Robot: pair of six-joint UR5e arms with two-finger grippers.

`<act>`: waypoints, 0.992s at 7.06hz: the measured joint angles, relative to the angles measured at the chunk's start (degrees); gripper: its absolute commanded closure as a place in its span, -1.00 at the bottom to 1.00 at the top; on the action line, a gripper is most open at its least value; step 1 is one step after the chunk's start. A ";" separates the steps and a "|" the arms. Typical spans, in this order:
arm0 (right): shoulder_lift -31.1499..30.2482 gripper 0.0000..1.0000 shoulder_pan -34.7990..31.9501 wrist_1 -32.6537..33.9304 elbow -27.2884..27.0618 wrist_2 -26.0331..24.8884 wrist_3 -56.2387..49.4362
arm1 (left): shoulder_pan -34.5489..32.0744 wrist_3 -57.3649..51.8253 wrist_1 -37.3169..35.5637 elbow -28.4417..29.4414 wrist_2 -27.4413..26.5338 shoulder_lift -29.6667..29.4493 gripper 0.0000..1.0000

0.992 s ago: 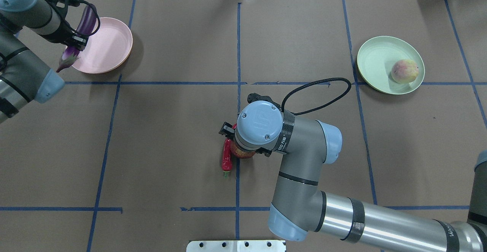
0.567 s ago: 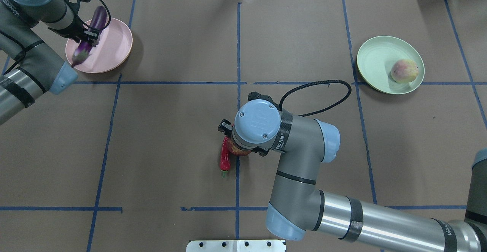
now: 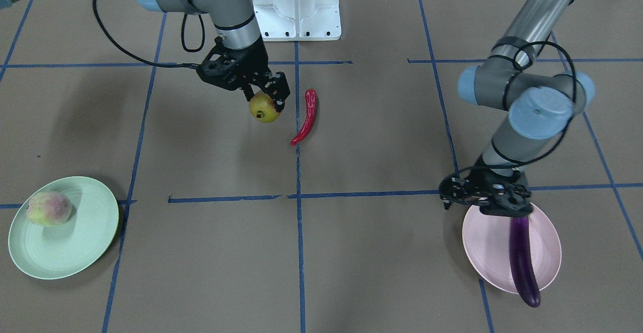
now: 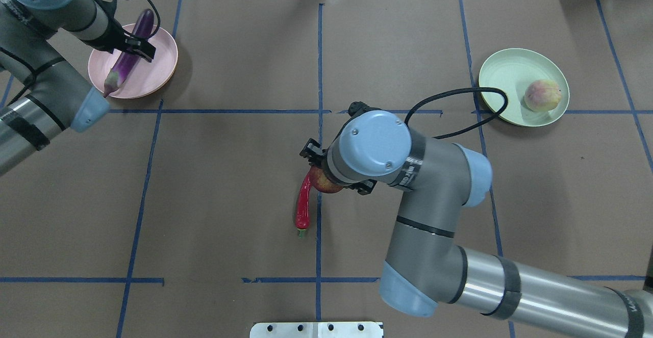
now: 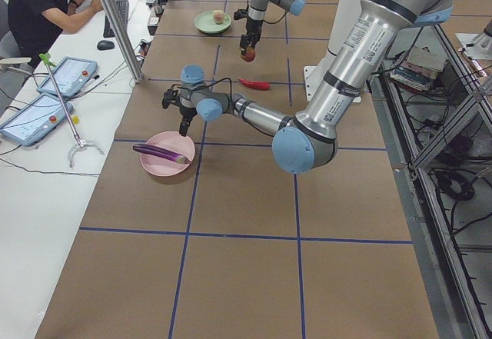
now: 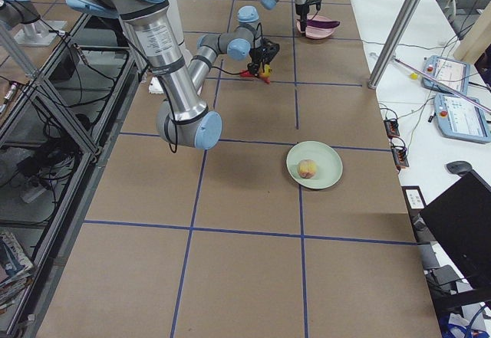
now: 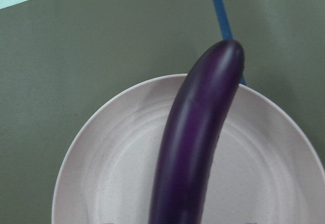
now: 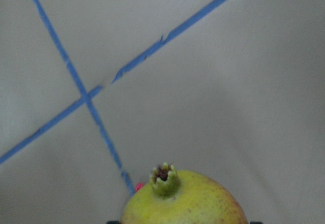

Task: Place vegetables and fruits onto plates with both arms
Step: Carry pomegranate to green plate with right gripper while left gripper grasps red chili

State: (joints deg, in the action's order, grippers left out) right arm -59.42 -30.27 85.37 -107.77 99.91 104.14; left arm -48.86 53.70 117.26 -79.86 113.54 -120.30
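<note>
My left gripper [image 3: 515, 215] is open above the purple eggplant [image 3: 522, 257] near its stem half. The eggplant lies low across the pink plate [image 3: 485, 245], its tip past the far rim. It also shows in the overhead view [image 4: 120, 70] and in the left wrist view [image 7: 193, 148]. My right gripper [image 3: 266, 101] is shut on the red-yellow pomegranate [image 3: 264, 108] and holds it off the table. The red chili [image 3: 307, 117] lies just beside it. The peach [image 3: 48, 208] sits on the green plate [image 3: 75, 252].
The white base block [image 3: 296, 6] stands at the robot's side of the table. Blue tape lines cross the brown table cover. In the exterior left view a seated operator [image 5: 46, 1], tablets and a metal pole [image 5: 115, 24] are beyond the table's far edge.
My left arm has carried the eggplant right, over the pink plate, and released it. My right arm has lifted the pomegranate and shifted it slightly away from the chili.
</note>
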 measured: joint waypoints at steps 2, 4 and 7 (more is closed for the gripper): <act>-5.18 1.00 -9.00 0.12 1.25 1.06 -9.44 | 10.45 16.49 -0.48 -8.48 -4.91 -0.38 -1.00; -6.17 1.00 -17.82 -0.30 9.48 1.10 -23.58 | 21.71 21.90 -2.59 -13.16 -15.78 -1.73 -1.00; -5.32 0.89 -25.47 -0.62 18.96 1.10 -35.50 | 26.59 22.18 -14.94 -14.01 -19.44 -7.65 -1.00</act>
State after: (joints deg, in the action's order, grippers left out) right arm -64.74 -55.74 84.75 -88.81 101.01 68.64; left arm -22.26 75.88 102.32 -93.87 94.11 -127.95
